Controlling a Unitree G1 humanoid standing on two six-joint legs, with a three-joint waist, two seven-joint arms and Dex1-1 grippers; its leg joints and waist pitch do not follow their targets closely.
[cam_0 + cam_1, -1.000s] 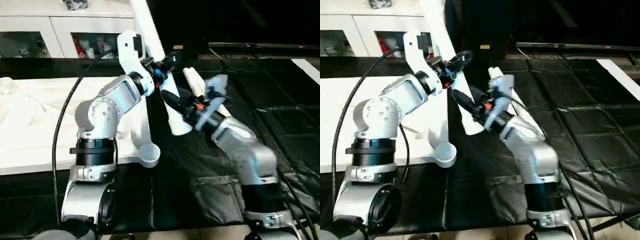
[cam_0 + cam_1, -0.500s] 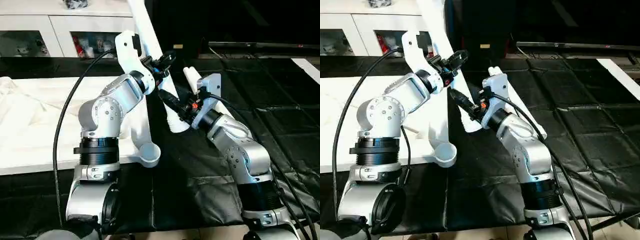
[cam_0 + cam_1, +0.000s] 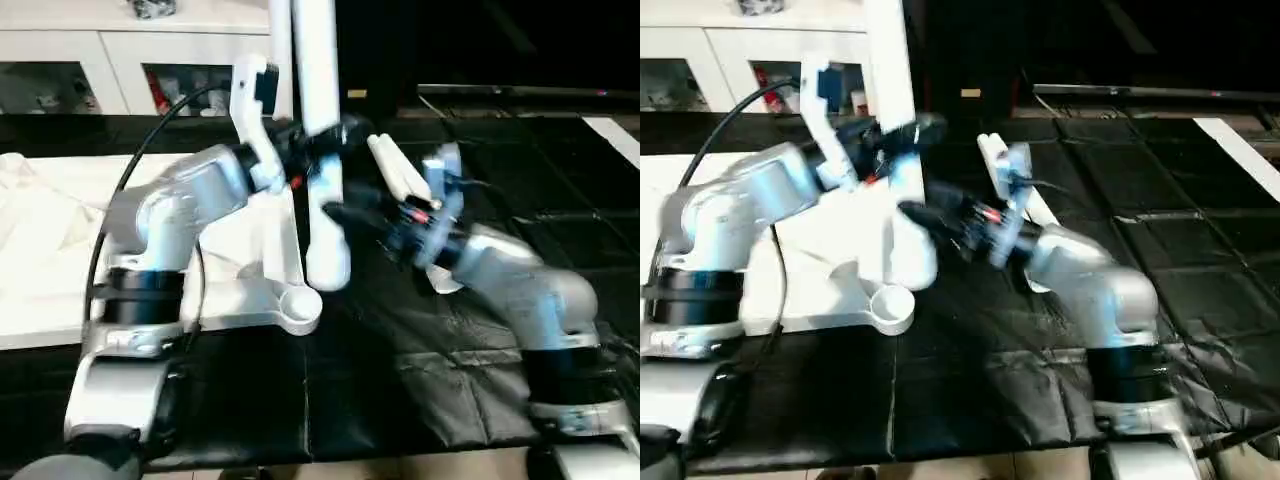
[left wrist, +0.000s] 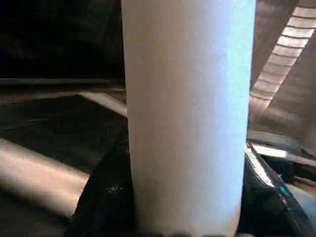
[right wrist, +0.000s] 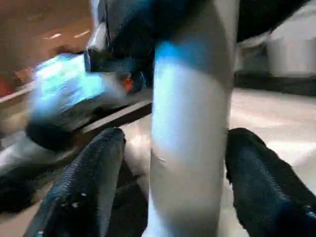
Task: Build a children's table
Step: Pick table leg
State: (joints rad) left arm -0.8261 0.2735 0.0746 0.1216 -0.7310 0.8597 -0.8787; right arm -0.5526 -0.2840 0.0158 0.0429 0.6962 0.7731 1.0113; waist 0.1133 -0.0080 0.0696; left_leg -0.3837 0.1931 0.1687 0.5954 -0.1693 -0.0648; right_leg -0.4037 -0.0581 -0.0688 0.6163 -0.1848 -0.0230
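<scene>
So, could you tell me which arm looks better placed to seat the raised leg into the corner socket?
Left, probably. The left gripper is clamped around the leg, nearly upright above the corner socket; the right gripper has its fingers spread around it.

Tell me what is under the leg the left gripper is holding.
Below the leg lie the black mat and, just beside its lower end, the tabletop's corner socket. The leg does not touch the mat.

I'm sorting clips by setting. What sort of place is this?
Probably an indoor robot test room or lab, furnished a bit like a home. A white glass-door cabinet stands at the back, black sheeting covers the work surface, and an upside-down white tabletop lies on it, with the robot holding a leg.
</scene>
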